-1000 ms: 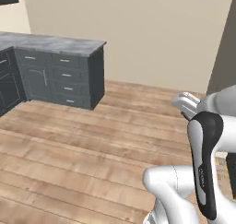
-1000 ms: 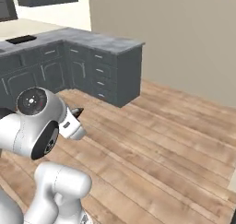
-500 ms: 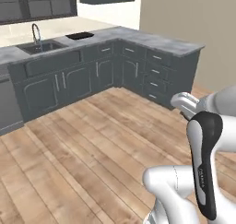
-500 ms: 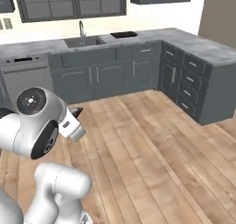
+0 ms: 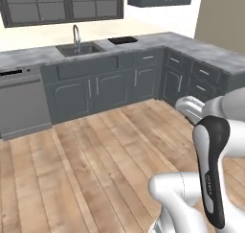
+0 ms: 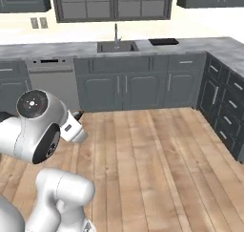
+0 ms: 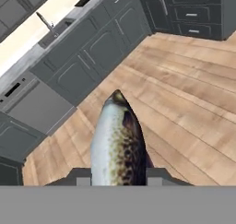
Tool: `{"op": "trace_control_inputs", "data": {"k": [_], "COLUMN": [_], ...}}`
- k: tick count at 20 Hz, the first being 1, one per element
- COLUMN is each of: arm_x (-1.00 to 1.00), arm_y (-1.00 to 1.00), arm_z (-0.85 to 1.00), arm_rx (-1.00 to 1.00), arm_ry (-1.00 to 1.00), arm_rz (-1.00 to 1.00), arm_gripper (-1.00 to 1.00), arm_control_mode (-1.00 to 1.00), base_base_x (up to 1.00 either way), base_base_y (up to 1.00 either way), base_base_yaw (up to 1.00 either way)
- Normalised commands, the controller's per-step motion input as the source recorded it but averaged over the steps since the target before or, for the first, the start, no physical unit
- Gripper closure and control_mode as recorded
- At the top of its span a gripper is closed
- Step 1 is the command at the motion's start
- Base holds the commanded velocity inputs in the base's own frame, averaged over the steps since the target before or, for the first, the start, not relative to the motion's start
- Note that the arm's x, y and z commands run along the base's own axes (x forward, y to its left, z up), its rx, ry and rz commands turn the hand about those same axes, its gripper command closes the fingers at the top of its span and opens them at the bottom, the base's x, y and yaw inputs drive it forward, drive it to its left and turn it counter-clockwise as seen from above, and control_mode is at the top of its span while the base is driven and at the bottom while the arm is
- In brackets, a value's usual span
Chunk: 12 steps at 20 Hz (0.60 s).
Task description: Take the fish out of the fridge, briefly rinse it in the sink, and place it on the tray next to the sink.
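Fish (image 7: pixel 117 142): speckled, silver-brown, long; sticks out straight from betw. the two finger tips in the hand view, pointing to the floor and the cabinets beyond.
Gripper (image 7: pixel 116 176): closed on the fish, one dark tip on each side of its body; the gap is just as wide as the fish. In the right base view the hand is mostly hidden behind the arm's big joint, only part of its white body and a dark bit show there.
Sink (image 5: pixel 80 48): dark basin sunk in the grey marbled countertop (image 5: pixel 28 56), at the far wall, w/ a slim curved faucet (image 5: pixel 75 34) behind it. Well apart from the fish.
Tray (image 5: pixel 123 40): flat, black, on the same countertop, just right of the sink; also seen in the right base view (image 6: pixel 163 41).
Dishwasher (image 5: pixel 23 102): pale grey front, left of the sink cabinet.
Cabinets (image 6: pixel 124 88): dark grey, run under the counter and turn the corner at the right side.
Floor (image 6: pixel 162 164): wood planks, betw. robot and counter.
Arm (image 5: pixel 210 165): white w/ dark joints, folded close to the base.
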Motion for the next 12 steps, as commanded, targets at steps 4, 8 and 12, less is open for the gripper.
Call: {"op": "trace_control_inputs", "data": {"k": [4,8,12], "arm_x": [0.00,0.00,0.00], "arm_y": [0.00,0.00,0.00], "arm_z": [0.00,0.00,0.00], "arm_rx": [0.00,0.00,0.00], "arm_ry": [0.00,0.00,0.00], "arm_rz": [0.00,0.00,0.00], "arm_gripper": [1.00,1.00,1.00], "arm_control_mode": [1.00,1.00,1.00], "base_base_x": [1.00,1.00,1.00], "base_base_y": [-1.00,-1.00,-0.89], "base_base_yaw": [0.11,0.13,0.13]}}
